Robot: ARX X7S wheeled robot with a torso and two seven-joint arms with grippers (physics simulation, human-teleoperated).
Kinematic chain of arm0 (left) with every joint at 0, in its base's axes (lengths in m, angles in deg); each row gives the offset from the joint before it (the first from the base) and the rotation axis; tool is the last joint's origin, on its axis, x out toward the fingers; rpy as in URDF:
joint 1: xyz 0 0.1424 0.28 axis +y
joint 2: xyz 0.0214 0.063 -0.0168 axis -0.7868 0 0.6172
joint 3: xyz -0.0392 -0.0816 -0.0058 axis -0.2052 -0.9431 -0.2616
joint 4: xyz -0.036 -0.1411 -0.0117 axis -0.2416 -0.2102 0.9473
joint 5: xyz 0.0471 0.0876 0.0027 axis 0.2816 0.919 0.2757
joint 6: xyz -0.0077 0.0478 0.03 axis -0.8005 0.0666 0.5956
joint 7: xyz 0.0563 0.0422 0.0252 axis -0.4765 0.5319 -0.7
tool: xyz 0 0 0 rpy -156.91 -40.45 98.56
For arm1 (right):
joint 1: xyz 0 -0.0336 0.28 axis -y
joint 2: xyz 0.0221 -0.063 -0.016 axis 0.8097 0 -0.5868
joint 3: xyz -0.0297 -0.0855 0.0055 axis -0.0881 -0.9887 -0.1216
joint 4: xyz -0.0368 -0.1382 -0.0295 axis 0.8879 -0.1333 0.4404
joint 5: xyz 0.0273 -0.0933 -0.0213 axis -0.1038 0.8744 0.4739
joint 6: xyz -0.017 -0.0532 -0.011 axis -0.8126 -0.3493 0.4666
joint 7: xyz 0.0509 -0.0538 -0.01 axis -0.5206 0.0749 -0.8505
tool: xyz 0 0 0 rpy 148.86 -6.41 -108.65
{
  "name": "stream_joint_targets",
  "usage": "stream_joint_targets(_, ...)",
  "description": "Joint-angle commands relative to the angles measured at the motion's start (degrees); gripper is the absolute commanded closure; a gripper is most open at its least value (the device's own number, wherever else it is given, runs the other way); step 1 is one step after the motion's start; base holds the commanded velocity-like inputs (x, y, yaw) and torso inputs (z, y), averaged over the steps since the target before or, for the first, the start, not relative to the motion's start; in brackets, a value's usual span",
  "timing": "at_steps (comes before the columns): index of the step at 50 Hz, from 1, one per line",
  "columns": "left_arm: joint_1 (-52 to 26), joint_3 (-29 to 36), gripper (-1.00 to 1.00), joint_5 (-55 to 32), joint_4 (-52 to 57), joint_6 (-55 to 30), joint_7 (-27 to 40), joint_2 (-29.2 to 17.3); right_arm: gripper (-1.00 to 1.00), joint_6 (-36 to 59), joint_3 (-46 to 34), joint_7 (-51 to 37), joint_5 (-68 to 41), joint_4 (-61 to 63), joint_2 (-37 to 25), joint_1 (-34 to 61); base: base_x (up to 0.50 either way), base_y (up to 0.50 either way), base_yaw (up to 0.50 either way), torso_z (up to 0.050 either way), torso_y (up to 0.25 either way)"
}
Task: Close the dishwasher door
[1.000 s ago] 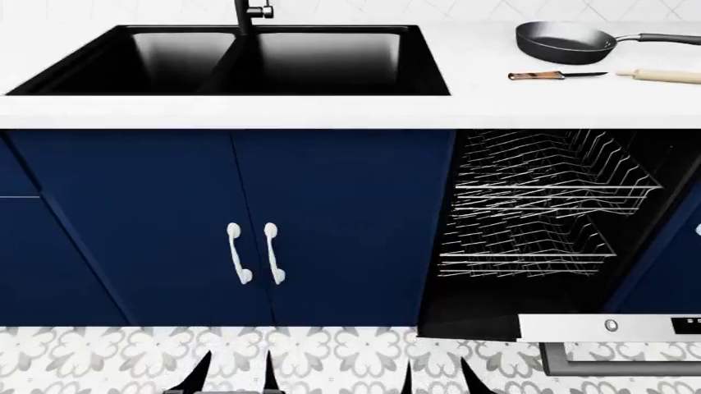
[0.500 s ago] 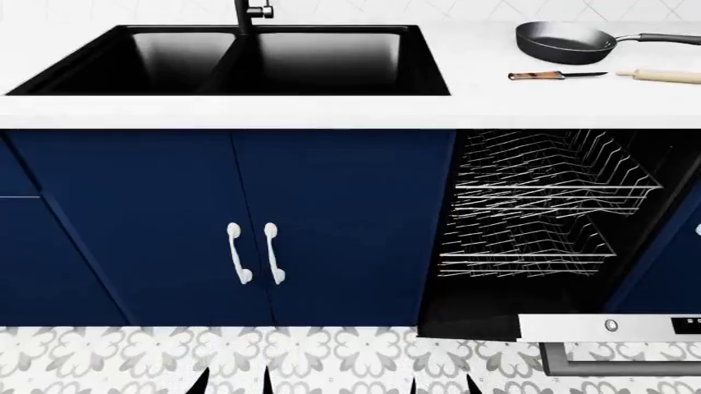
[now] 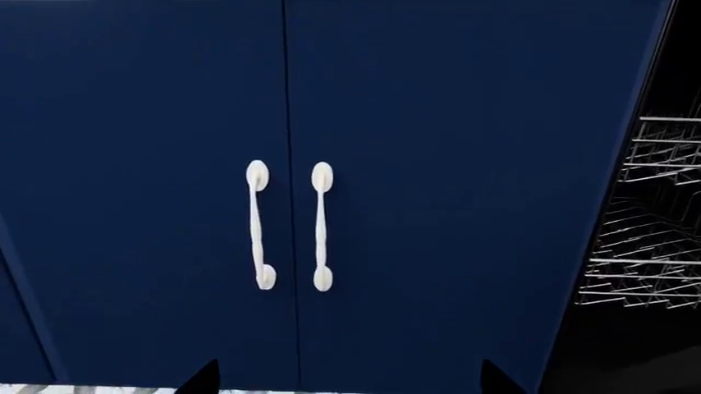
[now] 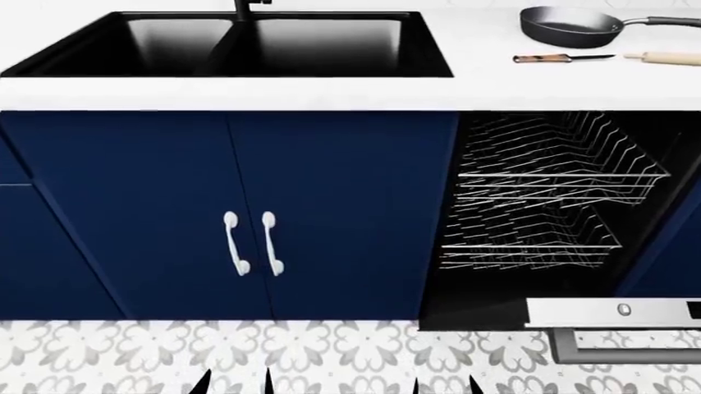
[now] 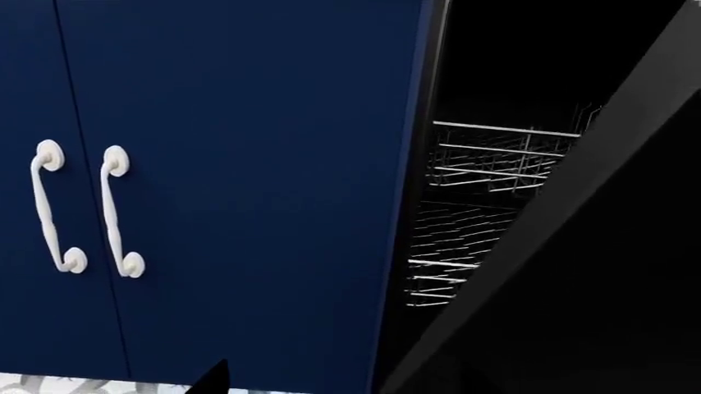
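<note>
The dishwasher door [image 4: 613,311] hangs open and down at the lower right of the head view, showing its white control strip with a round button and a grey bar handle [image 4: 625,345]. In the right wrist view its black face [image 5: 592,271] fills the side next to the open cavity. My left gripper [image 4: 235,384] is open, its tips wide apart in front of the navy cabinet doors [image 3: 350,382]. My right gripper [image 4: 444,386] is open too, left of the door and apart from it. Both of its fingertips [image 5: 213,379] show in the right wrist view.
Silver wire racks [image 4: 547,172] sit inside the open dishwasher. Navy cabinet doors with white handles [image 4: 252,244] stand under a black double sink [image 4: 252,41]. A pan [image 4: 570,25], a knife [image 4: 559,58] and a rolling pin [image 4: 662,57] lie on the white counter. Patterned floor tiles [image 4: 328,357] run below.
The head view has shifted, so counter and cabinets sit higher in the frame. The gripper tips show less at the bottom edge than a second ago. The dishwasher door stays open.
</note>
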Motion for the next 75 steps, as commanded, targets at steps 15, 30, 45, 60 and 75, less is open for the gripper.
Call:
stream_joint_targets(15, -0.01, -0.34, -1.00, 0.03, -0.08, 0.04, -0.30, 0.06, -1.00, -0.24, 0.70, 0.48, 0.04, -0.07, 0.08, 0.00, 0.00, 0.00, 0.00, -0.050, 0.000)
stream_joint_targets(30, -0.06, -0.56, -1.00, -0.04, -0.08, -0.10, -0.54, 0.09, -1.00, -0.29, 0.98, 0.73, 0.01, -0.07, 0.11, -0.04, 0.00, 0.00, 0.00, -0.050, 0.000)
stream_joint_targets(45, -0.06, -0.80, -1.00, 0.00, -0.08, -0.17, -0.73, 0.12, -1.00, -0.34, 1.38, 1.11, -0.03, -0.07, 0.17, -0.06, 0.00, 0.00, 0.00, -0.050, 0.000)
stream_joint_targets(60, -0.09, -0.84, -1.00, -0.01, -0.08, -0.25, -0.73, 0.13, -1.00, -0.26, 1.54, 1.20, 0.02, -0.07, 0.21, -0.07, 0.00, 0.00, 0.00, -0.050, 0.000)
stream_joint_targets(75, -0.14, -1.12, -1.00, -0.03, -0.08, -0.31, -1.02, 0.15, -1.00, -0.34, 1.81, 1.37, 0.00, -0.07, 0.23, -0.02, 0.00, 0.00, 0.00, -0.050, 0.000)
